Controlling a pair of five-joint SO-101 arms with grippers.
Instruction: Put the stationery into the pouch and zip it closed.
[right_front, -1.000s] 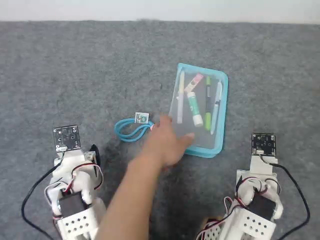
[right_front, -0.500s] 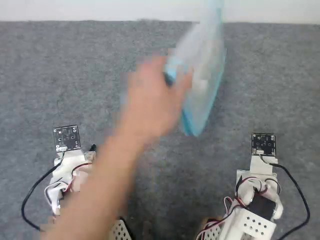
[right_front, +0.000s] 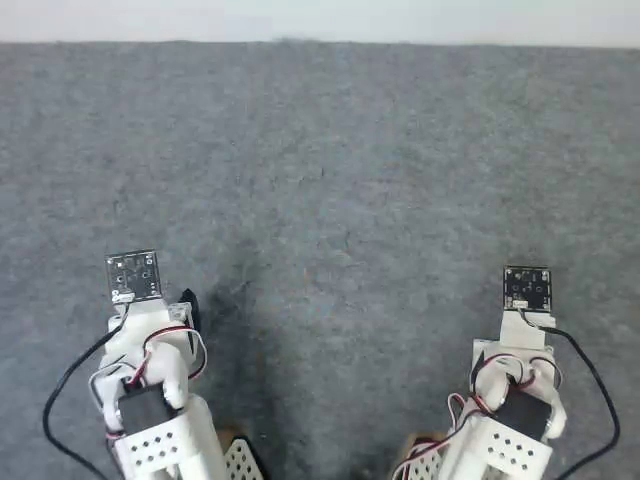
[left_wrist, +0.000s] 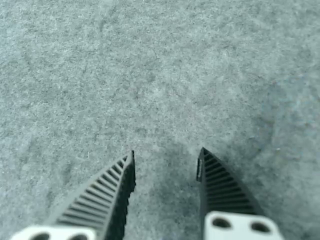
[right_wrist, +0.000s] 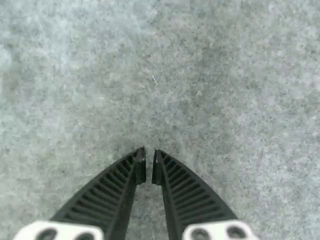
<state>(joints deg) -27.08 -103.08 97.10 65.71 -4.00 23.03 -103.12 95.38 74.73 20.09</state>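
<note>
My left gripper (left_wrist: 166, 157) hovers just over bare grey carpet, open, with a wide gap between its ribbed black fingers and nothing in it. My right gripper (right_wrist: 147, 155) is also low over the carpet, shut, its two tips almost touching and holding nothing. In the high view both arms rest folded at the near edge, the left arm (right_front: 150, 360) at the lower left and the right arm (right_front: 522, 370) at the lower right.
Grey carpet (right_front: 330, 170) covers the whole table out to a pale wall strip (right_front: 320, 20) at the far edge. Cables loop around both arm bases.
A person's hand picked up the blue pouch with the pens inside and carried it out of view, along with the blue cord. Neither arm moved.
</note>
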